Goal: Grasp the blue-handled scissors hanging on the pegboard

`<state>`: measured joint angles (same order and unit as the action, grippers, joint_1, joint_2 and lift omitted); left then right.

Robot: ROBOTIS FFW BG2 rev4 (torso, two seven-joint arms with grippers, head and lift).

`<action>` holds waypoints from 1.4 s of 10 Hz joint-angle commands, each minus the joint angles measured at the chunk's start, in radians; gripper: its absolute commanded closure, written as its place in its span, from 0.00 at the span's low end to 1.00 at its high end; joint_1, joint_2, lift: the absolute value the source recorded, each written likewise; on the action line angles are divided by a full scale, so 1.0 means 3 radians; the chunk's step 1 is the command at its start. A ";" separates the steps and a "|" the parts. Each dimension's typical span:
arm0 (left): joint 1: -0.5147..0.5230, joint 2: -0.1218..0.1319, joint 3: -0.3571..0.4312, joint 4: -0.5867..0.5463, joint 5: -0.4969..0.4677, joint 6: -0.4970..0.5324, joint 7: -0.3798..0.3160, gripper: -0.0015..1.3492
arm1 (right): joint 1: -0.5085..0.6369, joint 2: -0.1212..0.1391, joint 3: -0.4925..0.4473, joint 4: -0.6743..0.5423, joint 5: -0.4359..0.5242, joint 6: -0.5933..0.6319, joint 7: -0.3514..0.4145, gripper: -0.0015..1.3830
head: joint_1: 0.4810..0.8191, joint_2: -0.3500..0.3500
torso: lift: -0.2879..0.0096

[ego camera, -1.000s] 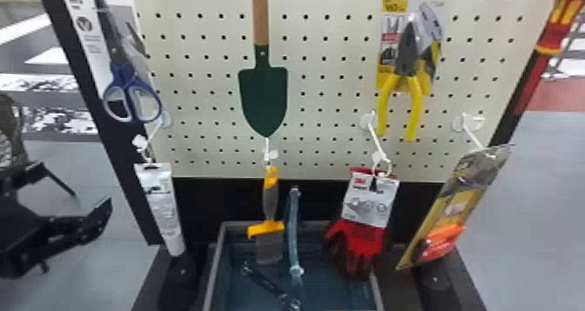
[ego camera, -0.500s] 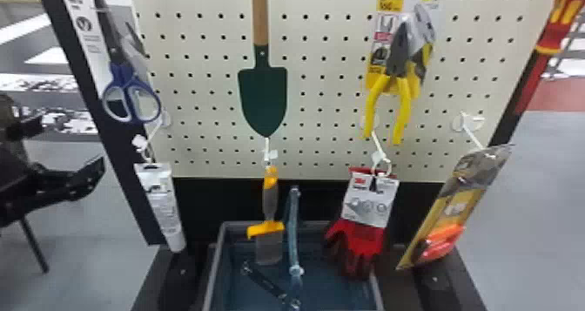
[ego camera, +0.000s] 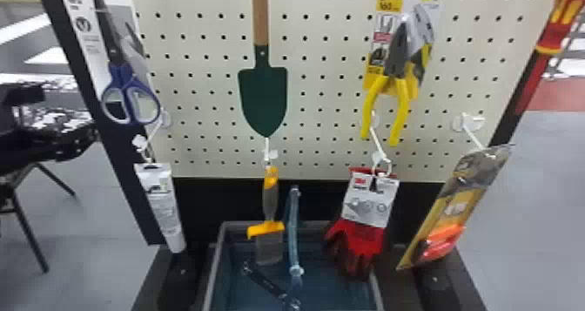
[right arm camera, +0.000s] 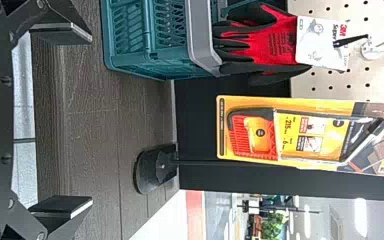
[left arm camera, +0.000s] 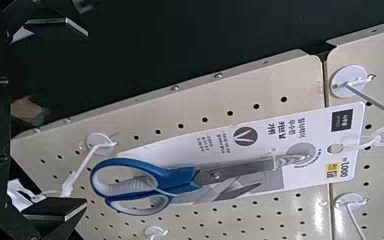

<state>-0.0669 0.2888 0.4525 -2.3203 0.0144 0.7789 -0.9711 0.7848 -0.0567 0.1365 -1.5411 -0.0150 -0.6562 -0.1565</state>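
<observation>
Up on the pegboard (ego camera: 209,114), scissors (left arm camera: 215,175) hang on their card (left arm camera: 320,125), ahead of your left gripper (left arm camera: 86,119): wide apart, empty. Looks like approach step; next, straddle the blue handles (left arm camera: 177,176), then close. Your right gripper (right arm camera: 91,119): also wide, empty.

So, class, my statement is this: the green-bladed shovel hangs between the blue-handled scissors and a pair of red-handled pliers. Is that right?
Not quite: the head view shows that the pliers have yellow handles, not red. The green-bladed shovel does hang between them and the blue-handled scissors.
</observation>
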 commanded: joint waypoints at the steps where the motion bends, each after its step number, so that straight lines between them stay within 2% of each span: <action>1: -0.0169 0.0081 -0.0097 0.0130 0.0208 0.0078 -0.0030 0.09 | -0.0001 0.0000 0.0000 0.0003 0.0004 -0.0001 0.0000 0.11 | 0.20 0.50 | 0.63; 3: -0.0427 0.0198 -0.0235 0.0391 0.0310 0.0119 -0.0163 0.09 | -0.0009 0.0000 0.0000 0.0003 0.0004 -0.0001 0.0000 0.11 | 0.20 0.50 | 0.63; 5: -0.0641 0.0357 -0.0373 0.0645 0.0463 0.0201 -0.0317 0.09 | -0.0009 0.0000 0.0000 0.0011 0.0004 0.0004 0.0000 0.11 | 0.20 0.50 | 0.63; 9: -0.0971 0.0674 -0.0567 0.0899 0.0867 0.0354 -0.0598 0.09 | -0.0009 0.0000 0.0000 0.0011 0.0009 0.0004 0.0000 0.11 | 0.20 0.50 | 0.63; 11: -0.1128 0.0771 -0.0685 0.1136 0.1282 0.0318 -0.0665 0.09 | -0.0016 0.0000 0.0000 0.0019 0.0009 0.0004 0.0000 0.11 | 0.20 0.50 | 0.63; 12: -0.1178 0.0786 -0.0705 0.1193 0.1389 0.0308 -0.0711 0.09 | -0.0016 -0.0005 0.0000 0.0019 0.0009 0.0004 0.0000 0.11 | 0.20 0.50 | 0.63; 14: -0.1357 0.0878 -0.0828 0.1365 0.1650 0.0287 -0.0813 0.09 | -0.0016 0.0000 0.0000 0.0027 0.0009 0.0004 0.0000 0.11 | 0.20 0.50 | 0.63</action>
<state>-0.4592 0.5433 0.2153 -1.9264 0.4807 0.8673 -1.2159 0.7801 -0.0570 0.1365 -1.5344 -0.0122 -0.6550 -0.1565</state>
